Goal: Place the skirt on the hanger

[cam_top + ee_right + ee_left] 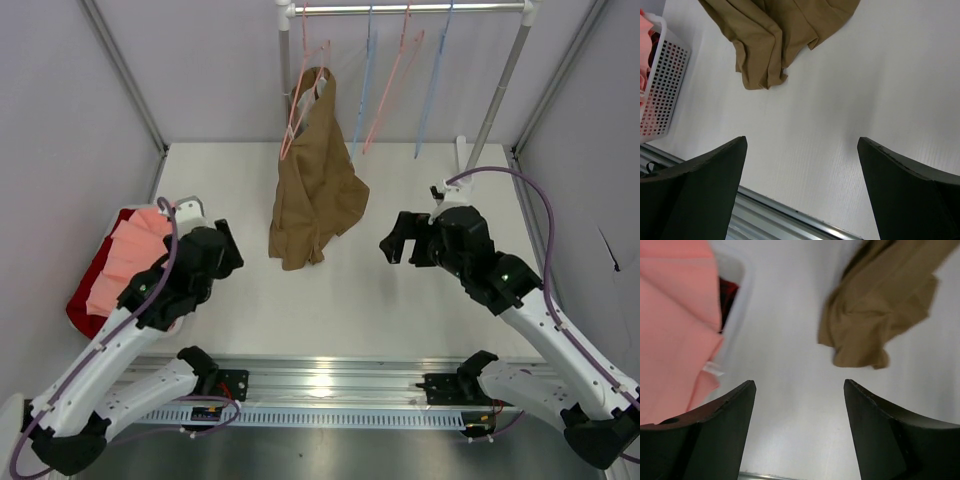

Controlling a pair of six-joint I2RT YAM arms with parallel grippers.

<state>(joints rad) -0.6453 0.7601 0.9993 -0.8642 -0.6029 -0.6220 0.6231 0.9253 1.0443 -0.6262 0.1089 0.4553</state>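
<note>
The skirt (140, 250) is lying in the white basket (662, 85) at the left edge of the table (400, 300), over a dark red cloth (85, 295), while only the top view is showing the pale-blue hangers (362, 75) hanging on the rail (410, 8) at the far edge. Both the left gripper (797, 387), just beside the basket, and the right gripper (802, 142) are standing wide and holding nothing, each wrist view showing the brown garment (770, 35) touching the surface ahead.

Pale grey walls (210, 70) are closing in the white table (330, 300) on three sides, a metal clothes rail (410, 8) is running across the back, and light is glinting off the aluminium track (330, 385) along the near edge.
</note>
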